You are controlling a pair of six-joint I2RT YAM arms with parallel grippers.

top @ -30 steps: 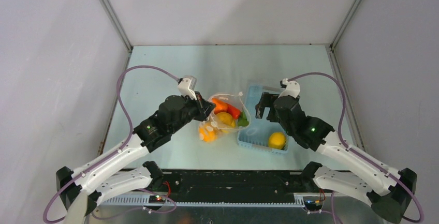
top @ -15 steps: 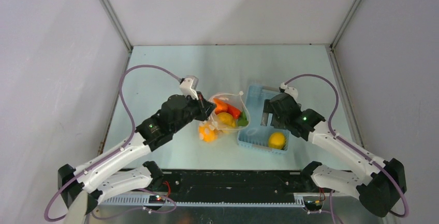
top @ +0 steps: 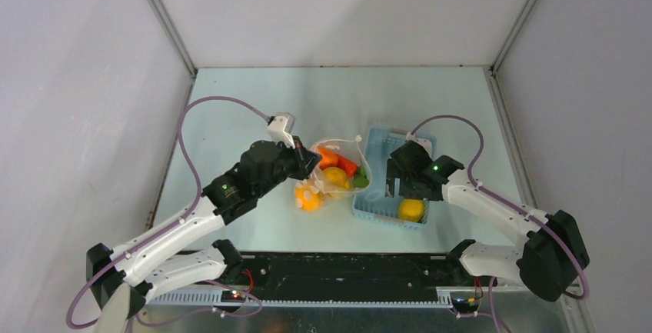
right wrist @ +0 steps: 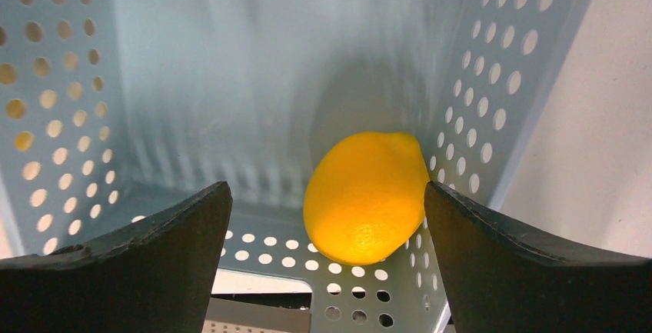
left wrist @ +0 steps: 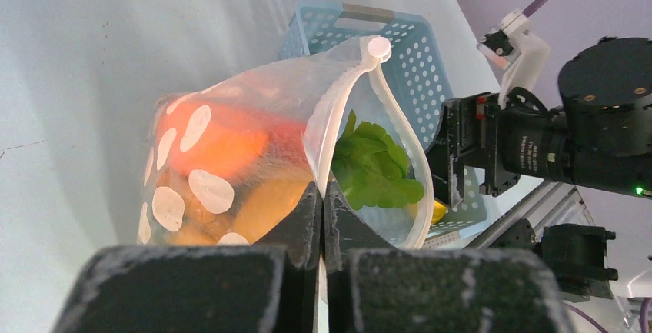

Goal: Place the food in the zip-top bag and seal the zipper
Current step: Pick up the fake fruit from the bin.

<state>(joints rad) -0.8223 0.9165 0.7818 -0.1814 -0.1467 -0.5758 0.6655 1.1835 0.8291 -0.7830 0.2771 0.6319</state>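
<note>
Right tool point(top: 399, 187), jaws wide, has dropped into light blue perforated plastic basket point(top: 374, 142), lined up on yellow toy lemon point(top: 411, 210) for pickup; left tool point(left wrist: 323, 221) clamps clear dotted zip-top bag point(left wrist: 231, 129) open beside basket.

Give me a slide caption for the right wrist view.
Open right hand facing the lone lemon in the blue basket.

Top external: high, behind arm bases, looks down and forward over whole bench point(top: 246, 102); far, wide.
Left wrist: low, close behind zip-top bag point(left wrist: 254, 118), faces blue basket point(left wrist: 415, 64) and right arm point(left wrist: 600, 118) beyond.
Right wrist: inside blue basket, very close, faces lemon point(right wrist: 365, 194).
Shared: blue basket in all three; lemon in top, right wrist.
</note>
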